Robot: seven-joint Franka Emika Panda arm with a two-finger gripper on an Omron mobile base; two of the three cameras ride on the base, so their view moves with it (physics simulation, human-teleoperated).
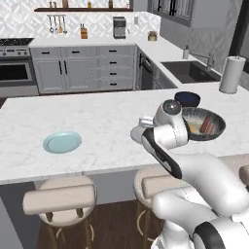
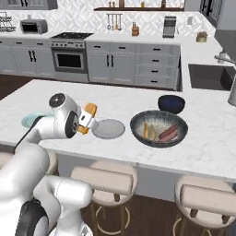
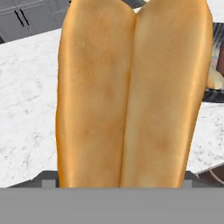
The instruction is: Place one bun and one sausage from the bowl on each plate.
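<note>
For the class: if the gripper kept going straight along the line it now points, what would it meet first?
The gripper, shut on a bun, points toward the grey plate. The bun would probably reach that plate first, though depth is hard to judge.

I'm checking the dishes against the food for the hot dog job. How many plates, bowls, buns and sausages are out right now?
Plates: 2, the turquoise plate and the grey plate
Bowls: 2, the wide dark bowl and the navy bowl
Buns: 2, one in the hand, one in the wide bowl
Sausages: 1 clearly seen; a second cannot be told
Total: 7
</note>
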